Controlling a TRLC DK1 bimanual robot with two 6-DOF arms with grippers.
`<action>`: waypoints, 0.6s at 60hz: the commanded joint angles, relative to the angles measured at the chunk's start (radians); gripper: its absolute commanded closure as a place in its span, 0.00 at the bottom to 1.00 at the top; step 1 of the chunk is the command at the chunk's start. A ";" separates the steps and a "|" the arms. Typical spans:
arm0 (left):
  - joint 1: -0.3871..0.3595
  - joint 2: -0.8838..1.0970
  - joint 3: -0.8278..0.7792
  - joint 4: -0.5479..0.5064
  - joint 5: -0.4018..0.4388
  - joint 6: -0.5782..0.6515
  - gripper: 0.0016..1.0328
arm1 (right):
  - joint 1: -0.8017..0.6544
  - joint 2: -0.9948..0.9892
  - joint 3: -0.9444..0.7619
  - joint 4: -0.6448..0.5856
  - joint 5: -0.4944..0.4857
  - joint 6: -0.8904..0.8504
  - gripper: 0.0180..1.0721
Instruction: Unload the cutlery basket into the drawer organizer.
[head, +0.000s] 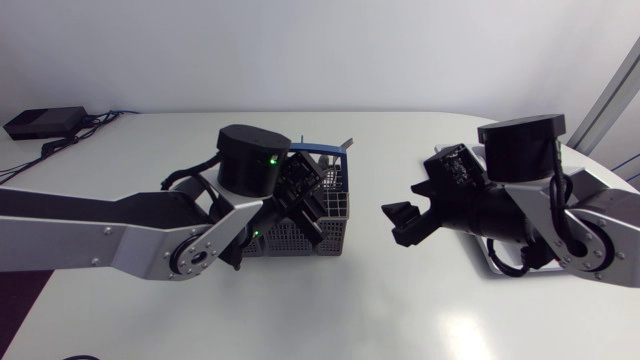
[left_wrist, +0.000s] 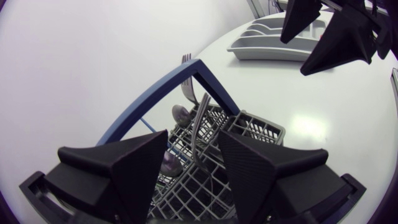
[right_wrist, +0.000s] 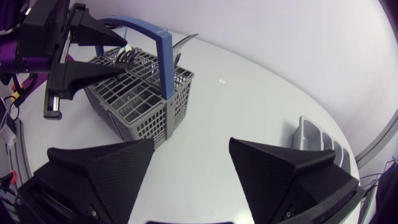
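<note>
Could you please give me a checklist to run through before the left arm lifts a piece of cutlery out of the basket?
1. Left gripper open above the cutlery basket: ok.
2. A cutlery piece stands in the gap between its fingers: ok.
3. Both fingers touch that piece: not ok; the gripper is open.
4. The basket's blue handle is clear of the lift path: cannot tell; it arches close ahead of the fingers.
5. Right gripper open and apart from the basket: ok.
6. Way to the drawer organizer is free: probably not ok; in the head view the right arm hangs over most of it.
</note>
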 joint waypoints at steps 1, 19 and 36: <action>0.017 0.026 0.019 0.028 -0.008 0.023 0.59 | 0.006 0.012 -0.038 0.010 -0.002 0.005 0.17; 0.026 0.036 0.017 0.050 0.006 0.020 0.65 | 0.007 0.024 -0.043 0.030 -0.002 0.003 0.17; 0.018 0.050 0.024 0.062 0.035 0.028 0.72 | 0.006 0.030 -0.052 0.032 0.000 0.002 0.17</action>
